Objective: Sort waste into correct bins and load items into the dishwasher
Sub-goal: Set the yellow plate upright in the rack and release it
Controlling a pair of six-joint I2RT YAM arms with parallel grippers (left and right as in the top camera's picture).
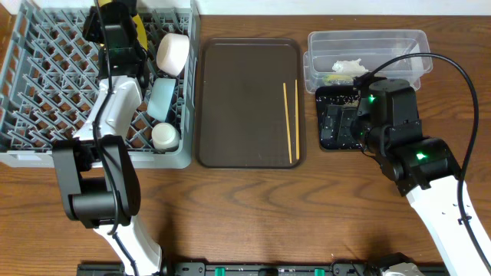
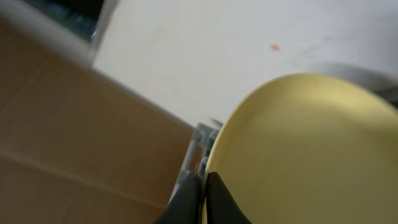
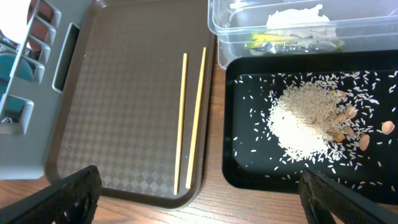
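Left hand [image 2: 204, 200] pinches the rim of the yellow plate [image 2: 305, 155], which seems to stand on edge over the grey rack [image 1: 46, 77] — probably so it slots upright between the pegs. Right hand [image 3: 202, 198] is spread wide and empty above the black tray [image 3: 245, 168] holding the rice [image 3: 305, 124]. Paper [image 3: 298, 18] sits in the clear tub [image 1: 399, 42]. Chopsticks [image 3: 189, 118] lie on the brown tray [image 1: 245, 100] — side by side, nearly parallel, long axis running toward and away from the robot, near the tray's right edge.
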